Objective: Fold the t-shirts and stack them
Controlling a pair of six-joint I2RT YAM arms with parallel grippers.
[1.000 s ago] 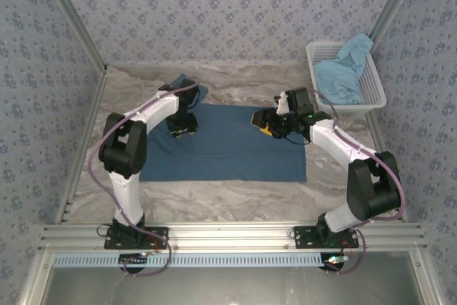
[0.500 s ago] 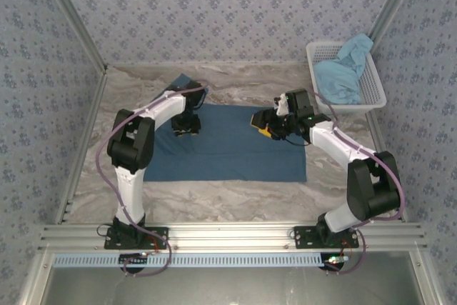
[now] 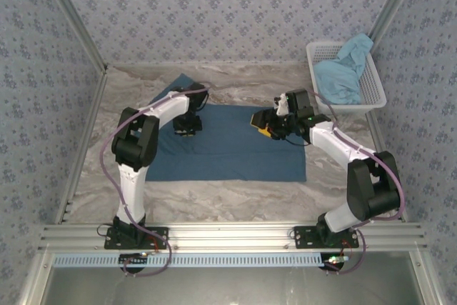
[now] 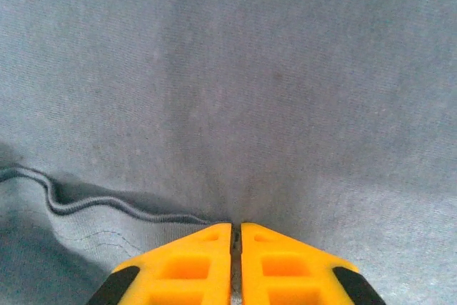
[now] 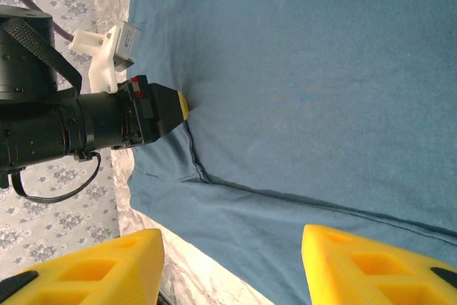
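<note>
Lying spread flat on the marbled table (image 3: 235,194), the darker teal-blue t-shirt (image 3: 228,155) sits left of the white mesh basket (image 3: 375,94) and a little nearer the arm bases than it. One sleeve (image 3: 180,85) pokes out at the end of the cloth farthest from the basket. The lighter sky-blue t-shirt (image 3: 343,73) is bunched inside the basket, one fold draped over its far rim. Left gripper (image 3: 187,128) is down on the dark shirt at the end away from the basket. In the wrist view its fingers are pressed together at a wavy seam with the cloth puckering toward the tips, which reads as a pinch on the fabric. Right gripper (image 3: 265,125) hangs over the shirt on the side toward the basket, jaws wide apart, nothing between them. Step in hand, as judged: tidying the folded-over hem inside the shirt, with only the left gripper at work. To do it well, the left gripper should close on one clean bite of cloth and lay it flat. Risk is an uneven hold that drags the shirt askew or bunches it toward the basket.
</note>
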